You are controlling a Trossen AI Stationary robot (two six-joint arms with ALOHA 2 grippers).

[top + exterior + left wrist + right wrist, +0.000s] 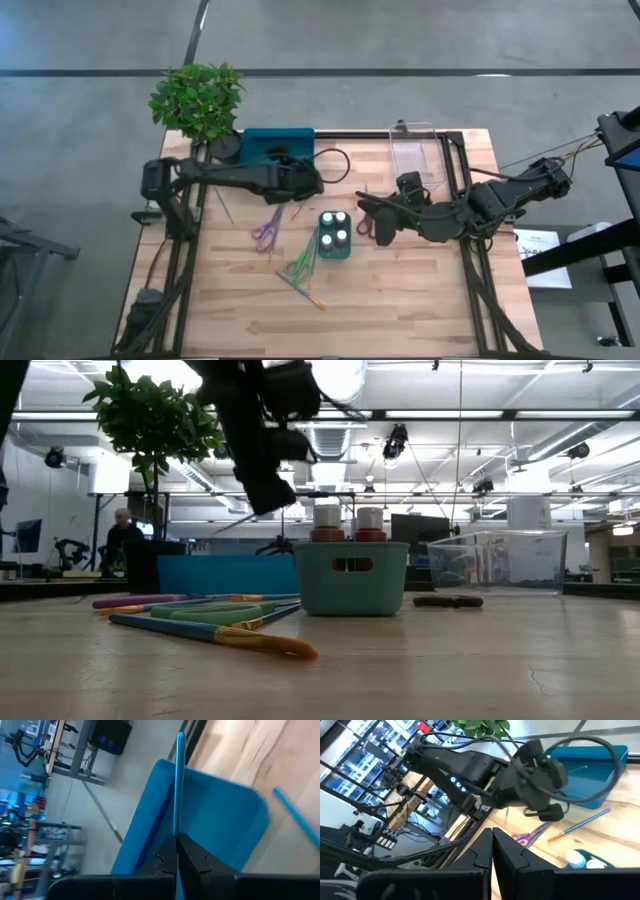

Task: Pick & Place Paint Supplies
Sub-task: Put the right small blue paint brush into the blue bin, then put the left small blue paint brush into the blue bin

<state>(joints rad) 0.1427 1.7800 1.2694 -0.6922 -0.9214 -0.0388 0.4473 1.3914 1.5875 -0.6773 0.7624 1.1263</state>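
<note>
1. Wooden table (pixel 400 300) w/ black frame on grey floor; plant (pixel 200 98) at far-left corner, teal tray (pixel 262 146) beside it, clear tray (pixel 418 150) far right.
2. Left gripper (pixel 176 847): jaws clamped on a thin blue brush (pixel 177 785), raised off the table. Brush shaft sticks straight out past the fingertips, lying over the teal tray in the left wrist view.
3. In the high view the left gripper sits at the tray's near edge, arm stretched across from the left.
4. Right gripper (pixel 492 840): jaws fully closed, holding nothing; parked mid-table, just right of the pot caddy (pixel 335 235).
5. Pots (pixel 334 228): four white-capped, upright in the caddy, near both grippers.
6. Purple scissors (pixel 267 228): flat on the table, just below the left gripper.
7. Green scissors (pixel 300 262): left of caddy, nearer the front edge.
8. Red scissors (pixel 364 226): beside the right gripper's tip; contact cannot be told.
9. Loose brushes (pixel 303 291): some near the front, one just below the left gripper.
</note>
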